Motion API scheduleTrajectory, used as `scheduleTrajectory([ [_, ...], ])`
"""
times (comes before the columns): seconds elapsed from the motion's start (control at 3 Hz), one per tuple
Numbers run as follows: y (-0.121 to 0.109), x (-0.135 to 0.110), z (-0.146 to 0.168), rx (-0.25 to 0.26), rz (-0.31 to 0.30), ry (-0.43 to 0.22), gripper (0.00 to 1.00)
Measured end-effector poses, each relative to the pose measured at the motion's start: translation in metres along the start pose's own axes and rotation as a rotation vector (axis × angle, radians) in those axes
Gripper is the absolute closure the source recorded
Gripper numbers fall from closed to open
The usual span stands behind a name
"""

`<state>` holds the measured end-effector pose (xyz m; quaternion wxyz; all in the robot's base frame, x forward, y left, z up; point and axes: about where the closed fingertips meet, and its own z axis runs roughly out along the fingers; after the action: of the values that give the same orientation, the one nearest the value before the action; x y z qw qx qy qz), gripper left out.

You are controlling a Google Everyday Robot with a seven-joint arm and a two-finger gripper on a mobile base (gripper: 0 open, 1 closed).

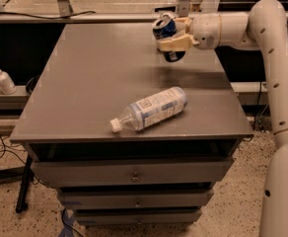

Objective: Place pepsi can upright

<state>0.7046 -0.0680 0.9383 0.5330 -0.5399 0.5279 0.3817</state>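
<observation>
Dim, warm light falls from overhead; the grey table [85, 83] carries a dull sheen toward its far edge, and the space beside it sinks to near black. The gripper [169, 43], closed on the pepsi can [163, 27] above the table's far right part, throws a soft-edged shadow onto the surface beneath; the clear bottle [154, 107] shows faint highlights; detail is slightly soft throughout.

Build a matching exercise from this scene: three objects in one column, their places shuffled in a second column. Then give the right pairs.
Things:
1. pepsi can
2. clear bottle
3. pump bottle

Places:
A. standing on the ledge left of the table
B. clamped in the gripper, over the table's far right part
C. lying on its side near the table's front edge

Pairs: 1-B, 2-C, 3-A
</observation>
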Motion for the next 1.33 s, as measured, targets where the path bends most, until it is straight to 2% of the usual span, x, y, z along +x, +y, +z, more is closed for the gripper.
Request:
scheduleTrajectory([
  [1.0, 0.007, 0.028, -0.034, 0.068, 0.065, -0.081, 1.00],
  [1.33, 0.007, 0.040, -0.035, 0.080, 0.087, -0.087, 0.83],
])
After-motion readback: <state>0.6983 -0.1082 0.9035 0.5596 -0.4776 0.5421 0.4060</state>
